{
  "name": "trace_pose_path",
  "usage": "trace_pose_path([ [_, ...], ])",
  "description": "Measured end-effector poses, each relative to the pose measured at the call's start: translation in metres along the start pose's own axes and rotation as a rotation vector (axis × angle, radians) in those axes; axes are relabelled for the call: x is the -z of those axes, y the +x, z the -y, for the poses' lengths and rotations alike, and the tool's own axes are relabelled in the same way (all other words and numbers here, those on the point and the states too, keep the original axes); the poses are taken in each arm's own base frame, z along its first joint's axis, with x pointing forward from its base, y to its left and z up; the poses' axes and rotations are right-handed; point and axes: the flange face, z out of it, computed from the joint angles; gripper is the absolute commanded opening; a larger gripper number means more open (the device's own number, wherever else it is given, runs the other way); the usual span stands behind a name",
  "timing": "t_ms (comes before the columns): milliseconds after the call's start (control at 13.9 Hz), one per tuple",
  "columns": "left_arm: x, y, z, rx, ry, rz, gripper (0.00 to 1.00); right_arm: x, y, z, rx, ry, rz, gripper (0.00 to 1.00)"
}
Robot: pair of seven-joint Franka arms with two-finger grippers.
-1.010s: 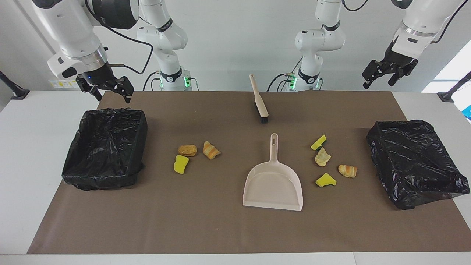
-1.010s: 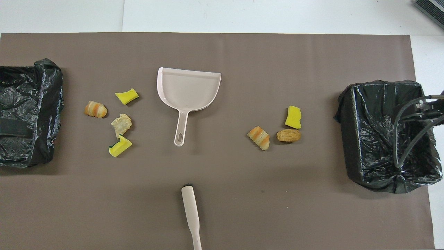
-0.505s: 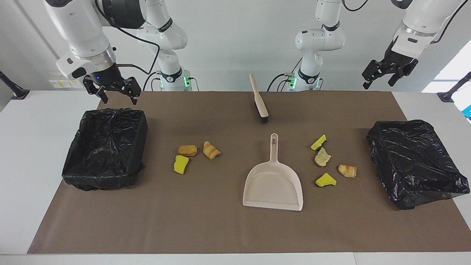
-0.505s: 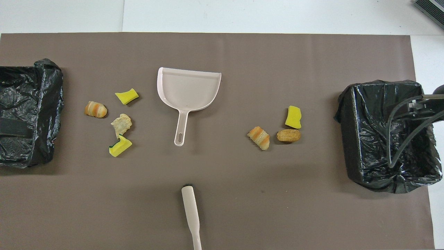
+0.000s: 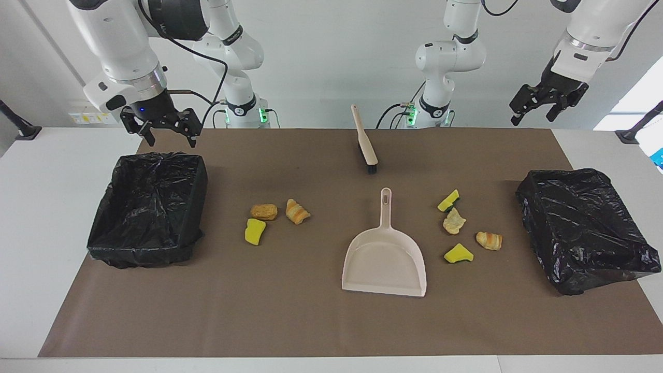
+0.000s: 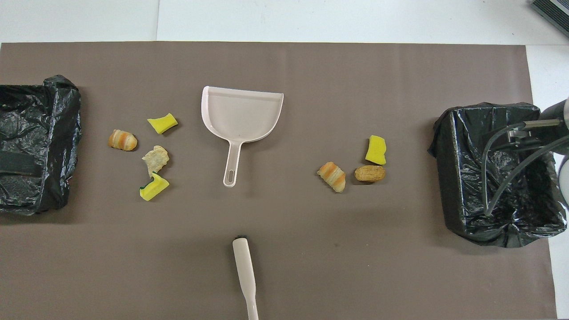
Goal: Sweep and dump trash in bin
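writing: none readable on any item.
right gripper (image 5: 161,126): fingers apart, holding nothing, up in the air over the bin (image 5: 147,207) at the right arm's end.
left gripper (image 5: 544,106): fingers apart, empty, raised over the second bin, at the left arm's end.
trash: seven scraps flat on the mat between the two grippers, well below both. Group of three (image 5: 276,215) toward the right gripper's bin, group of four (image 5: 466,228) toward the left gripper's bin.
dustpan (image 5: 384,261): between the two groups, handle toward the robots.
brush (image 5: 364,139): nearer the robots than the dustpan, apart from it.
open room: clear mat strip along the edge away from the robots; gaps between each group and its bin.
surface: brown mat (image 5: 311,321) on white table (image 5: 31,217); white wall.
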Motion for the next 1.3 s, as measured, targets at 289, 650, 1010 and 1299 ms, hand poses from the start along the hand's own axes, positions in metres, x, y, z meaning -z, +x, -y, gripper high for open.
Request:
trace_pose_path([
  [289, 0.0, 0.0, 0.0, 0.0, 0.0, 0.0, 1.0, 0.0, 0.0, 0.0, 0.0, 0.0, 0.0, 1.0],
  [650, 0.0, 0.0, 0.0, 0.0, 0.0, 0.0, 1.0, -0.0006, 0.0001, 0.0024, 0.004, 0.0, 0.0, 1.0],
  [1010, 0.0, 0.0, 0.0, 0.0, 0.0, 0.0, 1.0, -0.0005, 0.0001, 0.0028, 0.005, 0.0, 0.0, 1.0],
  [1299, -0.0039, -0.009, -0.0065, -0.013, 0.005, 0.062, 1.0, -0.0016, 0.0004, 0.003, 0.005, 0.0, 0.0, 1.0],
])
